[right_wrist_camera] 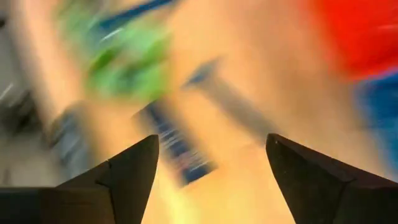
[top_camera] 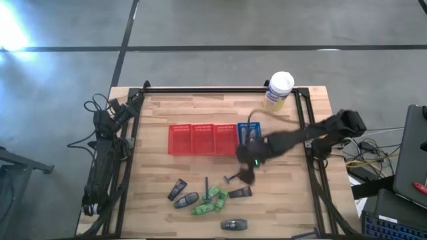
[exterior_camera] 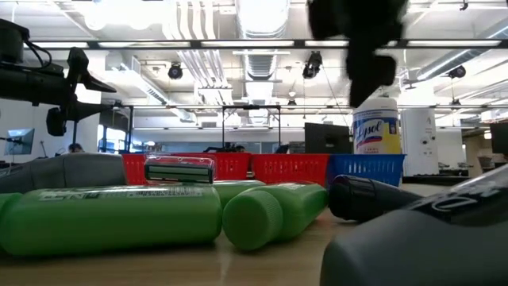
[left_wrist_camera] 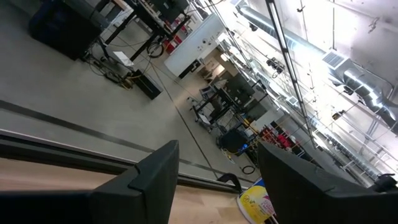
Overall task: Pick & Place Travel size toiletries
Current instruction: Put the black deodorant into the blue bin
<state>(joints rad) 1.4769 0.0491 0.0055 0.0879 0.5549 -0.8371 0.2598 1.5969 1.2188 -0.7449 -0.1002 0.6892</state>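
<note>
The toiletries lie near the table's near edge: dark grey tubes (top_camera: pixel 177 190) (top_camera: pixel 240 193), green pieces (top_camera: pixel 210 200), two thin razors (top_camera: pixel 207 184) (top_camera: pixel 231 179) and an oval bottle (top_camera: pixel 234 225). In the low view green bottles (exterior_camera: pixel 111 216) lie on their sides, with a razor head (exterior_camera: pixel 179 169) above them. My right gripper (top_camera: pixel 245 176) hangs open over the right end of the group. Its wrist view, gripper (right_wrist_camera: pixel 211 140), looks down on a dark tube (right_wrist_camera: pixel 180 152) and a razor (right_wrist_camera: pixel 227 96). My left gripper (left_wrist_camera: pixel 217 149) is open, parked over the table's far left corner.
Red mesh baskets (top_camera: pixel 203 139) and a blue basket (top_camera: pixel 249 132) stand in a row mid-table, behind the toiletries. The white-lidded yellow canister (top_camera: pixel 279 90) stands at the far right corner. Bare wood lies left of the baskets.
</note>
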